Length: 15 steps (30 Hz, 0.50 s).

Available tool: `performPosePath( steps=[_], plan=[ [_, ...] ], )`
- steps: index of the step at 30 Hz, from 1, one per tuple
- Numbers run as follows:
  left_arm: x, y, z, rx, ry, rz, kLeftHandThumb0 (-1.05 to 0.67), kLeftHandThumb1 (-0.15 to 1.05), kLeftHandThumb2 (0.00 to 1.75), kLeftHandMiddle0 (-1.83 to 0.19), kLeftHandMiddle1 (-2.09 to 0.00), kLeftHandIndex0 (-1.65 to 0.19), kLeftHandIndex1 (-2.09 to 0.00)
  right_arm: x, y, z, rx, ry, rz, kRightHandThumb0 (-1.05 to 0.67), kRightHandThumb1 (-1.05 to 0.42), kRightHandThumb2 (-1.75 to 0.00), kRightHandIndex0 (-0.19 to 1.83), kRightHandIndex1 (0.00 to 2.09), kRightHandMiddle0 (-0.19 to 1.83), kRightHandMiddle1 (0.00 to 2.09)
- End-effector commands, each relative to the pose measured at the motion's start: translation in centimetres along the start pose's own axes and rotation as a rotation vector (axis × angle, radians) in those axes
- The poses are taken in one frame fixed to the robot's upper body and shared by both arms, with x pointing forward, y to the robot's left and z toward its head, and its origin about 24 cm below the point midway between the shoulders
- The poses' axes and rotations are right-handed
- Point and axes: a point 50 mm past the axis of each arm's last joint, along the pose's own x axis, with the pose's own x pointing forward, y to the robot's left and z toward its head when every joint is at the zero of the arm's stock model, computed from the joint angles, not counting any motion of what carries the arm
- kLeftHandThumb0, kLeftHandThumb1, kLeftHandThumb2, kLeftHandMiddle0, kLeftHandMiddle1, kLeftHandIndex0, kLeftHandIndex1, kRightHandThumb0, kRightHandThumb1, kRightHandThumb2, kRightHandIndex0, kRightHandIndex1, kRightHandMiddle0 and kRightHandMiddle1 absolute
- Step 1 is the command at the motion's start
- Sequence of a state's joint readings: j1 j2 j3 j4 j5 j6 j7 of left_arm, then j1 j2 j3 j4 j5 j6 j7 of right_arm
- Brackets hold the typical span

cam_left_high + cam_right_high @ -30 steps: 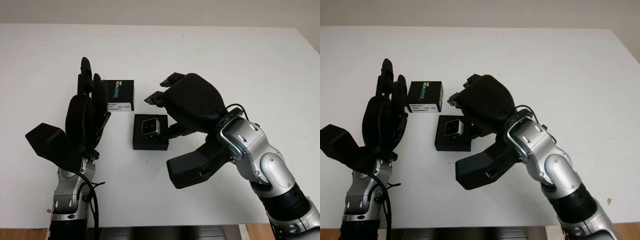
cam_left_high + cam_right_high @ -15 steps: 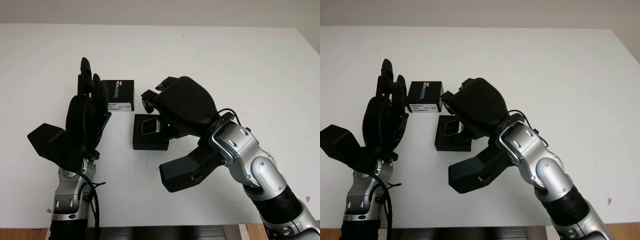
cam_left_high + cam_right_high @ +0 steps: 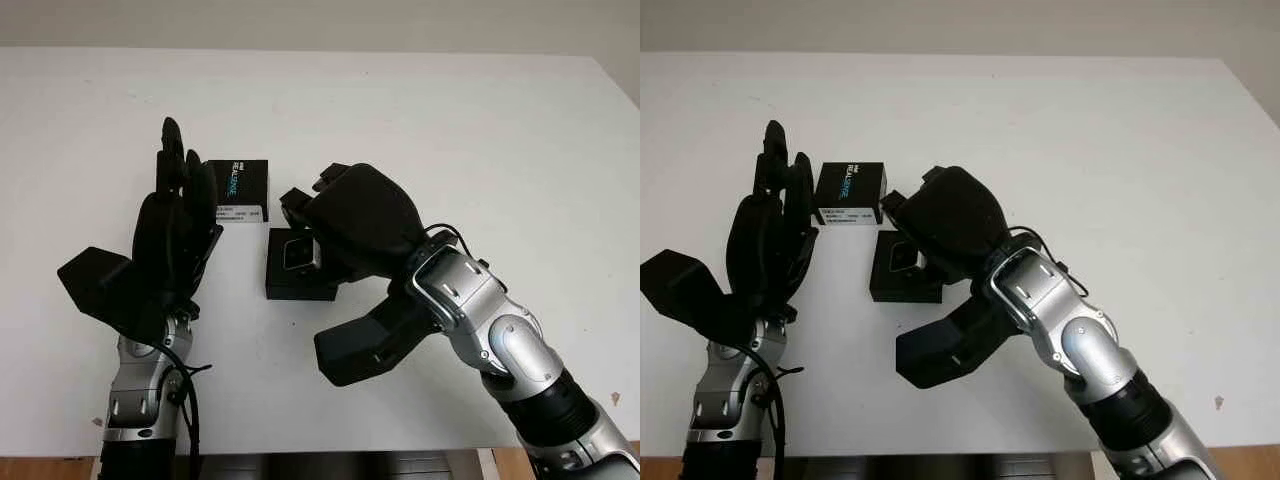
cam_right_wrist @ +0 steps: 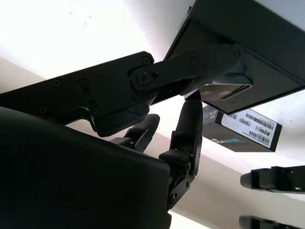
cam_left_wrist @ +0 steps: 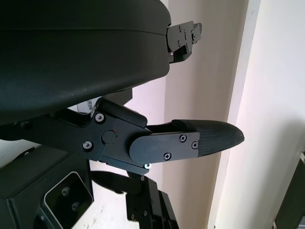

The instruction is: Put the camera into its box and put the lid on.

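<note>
On the white desk, left of centre and about midway between near and far edges: a black, square, open cardboard box. Seated inside it, lens side up: the small silver metal-cased camera. Judged from that, first half of the task as good as done, provided the camera is fully down in its recess, which cannot be confirmed from here.

Just beside the box, toward the desk's far edge and a little to the left: the black rectangular lid with white lettering and a white barcode label. Untouched, not over the box, no contact with either hand. Touching the box or narrowly apart, hard to say.

Right hand, black-shelled on a silver forearm: hovering directly over the box, covering its right side and part of the camera. In the right wrist view, black parts of it right at the camera's silver edge. Clamped on the camera, merely touching it, or clear of it: cannot tell.

Left hand: upright left of the desk's centre, just beside the lid, open and holding nothing.

Left to do, by this reading: clear the right hand off the box, take up the lid, line it up square over the box, press it down. Likely snag: a lid set down skewed and catching on a box wall.
</note>
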State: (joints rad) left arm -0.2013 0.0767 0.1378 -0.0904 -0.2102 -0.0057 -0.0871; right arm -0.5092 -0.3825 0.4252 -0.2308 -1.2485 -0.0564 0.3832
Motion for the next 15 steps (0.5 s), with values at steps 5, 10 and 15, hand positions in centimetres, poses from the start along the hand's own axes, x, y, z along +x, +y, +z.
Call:
performPosePath(
  steps=[5, 10, 15],
  plan=[
    [-0.27, 0.02, 0.04, 0.003, -0.007, 0.009, -0.75, 1.05, 0.50, 0.19, 0.00, 0.19, 0.00, 0.40, 0.04, 0.08, 0.031, 0.001, -0.016, -0.86, -1.01, -0.05, 0.47, 0.48, 0.38, 1.10],
    [-0.27, 0.02, 0.03, 0.001, -0.009, 0.006, -0.75, 1.05, 0.50, 0.19, 0.00, 0.19, 0.00, 0.43, 0.00, 0.12, 0.032, 0.010, -0.028, -0.77, -1.01, -0.05, 0.49, 0.47, 0.50, 1.10],
    [-0.27, 0.03, 0.04, 0.005, -0.009, 0.005, -0.75, 1.05, 0.49, 0.19, 0.00, 0.19, 0.00, 0.35, 0.02, 0.21, 0.110, 0.012, -0.086, -0.54, -0.94, -0.05, 0.44, 0.76, 0.60, 1.26]
  ],
)
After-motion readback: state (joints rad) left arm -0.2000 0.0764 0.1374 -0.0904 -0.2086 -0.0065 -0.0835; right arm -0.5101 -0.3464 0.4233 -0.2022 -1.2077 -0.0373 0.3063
